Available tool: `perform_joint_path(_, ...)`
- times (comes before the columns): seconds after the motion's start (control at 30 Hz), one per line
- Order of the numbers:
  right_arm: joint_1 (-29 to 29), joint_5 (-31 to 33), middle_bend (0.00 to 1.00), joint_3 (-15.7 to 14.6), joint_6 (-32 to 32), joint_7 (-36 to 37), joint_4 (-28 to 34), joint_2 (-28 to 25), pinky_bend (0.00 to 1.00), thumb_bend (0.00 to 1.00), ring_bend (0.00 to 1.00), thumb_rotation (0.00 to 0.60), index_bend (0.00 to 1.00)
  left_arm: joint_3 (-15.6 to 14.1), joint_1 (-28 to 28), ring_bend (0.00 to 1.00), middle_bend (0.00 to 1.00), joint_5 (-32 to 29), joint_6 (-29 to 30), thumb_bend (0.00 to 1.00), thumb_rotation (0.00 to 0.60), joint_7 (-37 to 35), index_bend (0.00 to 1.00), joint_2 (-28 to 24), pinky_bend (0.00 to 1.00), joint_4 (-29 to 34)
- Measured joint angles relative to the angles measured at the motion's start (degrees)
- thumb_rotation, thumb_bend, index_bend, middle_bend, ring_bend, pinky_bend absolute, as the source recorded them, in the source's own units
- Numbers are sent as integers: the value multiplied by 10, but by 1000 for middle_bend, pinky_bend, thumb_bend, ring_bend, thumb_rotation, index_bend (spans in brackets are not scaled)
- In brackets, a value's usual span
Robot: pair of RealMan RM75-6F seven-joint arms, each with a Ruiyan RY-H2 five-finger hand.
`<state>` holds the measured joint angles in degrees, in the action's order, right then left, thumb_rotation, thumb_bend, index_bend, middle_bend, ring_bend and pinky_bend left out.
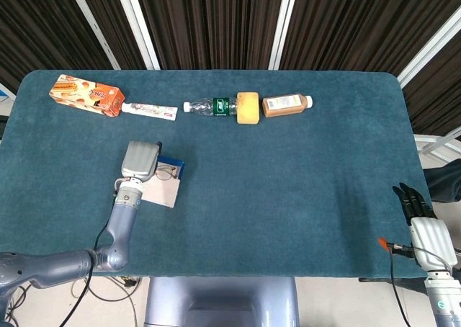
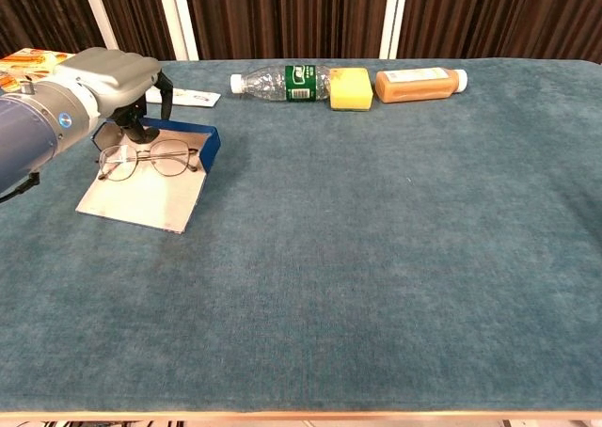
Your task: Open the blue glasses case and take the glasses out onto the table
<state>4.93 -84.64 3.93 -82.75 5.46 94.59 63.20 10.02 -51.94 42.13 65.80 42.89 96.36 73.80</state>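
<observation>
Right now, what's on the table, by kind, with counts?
Bottles: 2 (clear, brown)
Sponge: 1
Snack box: 1
Tube: 1
Case: 1
Glasses: 1
Total: 7

Your left hand (image 2: pixel 118 70): pale grey shell back, black fingers, on a blue-grey arm with a silver wrist collar bearing a small blue round mark. Your right hand (image 1: pixel 423 226), beyond the table (image 1: pixel 302 197) edge: white-grey back, black fingers, orange-tipped black cable alongside.
</observation>
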Motion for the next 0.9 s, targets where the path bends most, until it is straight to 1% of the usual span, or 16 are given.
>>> perform_joint_path(0.33, 0, 0, 0, 0, 0, 0, 0, 0, 213, 218, 0, 600, 0, 8, 8, 749, 1000, 4, -4, 415, 600, 5, 621, -2, 795, -1)
perform_joint_path(0.6, -1, 0, 0, 0, 0, 0, 0, 0, 213, 218, 0, 600, 0, 18, 12, 749, 1000, -7, -8, 413, 600, 11, 613, 1, 795, -17)
perform_joint_path(0.67, 0, 0, 0, -1, 0, 0, 0, 0, 213, 218, 0, 600, 0, 21, 13, 747, 1000, -12, -10, 386, 600, 12, 562, 0, 795, -23)
perform_joint_path(0.73, 0, 0, 0, -1, 0, 0, 0, 0, 213, 218, 0, 600, 0, 24, 14, 730, 987, -16, -12, 297, 600, 13, 426, 0, 795, -29)
perform_joint_path(0.8, -1, -1, 0, -1, 0, 0, 0, 0, 213, 218, 0, 600, 0, 27, 15, 703, 964, -21, -15, 186, 600, 14, 297, 1, 794, -36)
perform_joint_path(0.9, -1, -1, 0, -1, -1, 0, -1, 0, 213, 218, 0, 600, 0, 30, 16, 671, 933, -26, -18, 89, 600, 18, 222, 3, 777, -44)
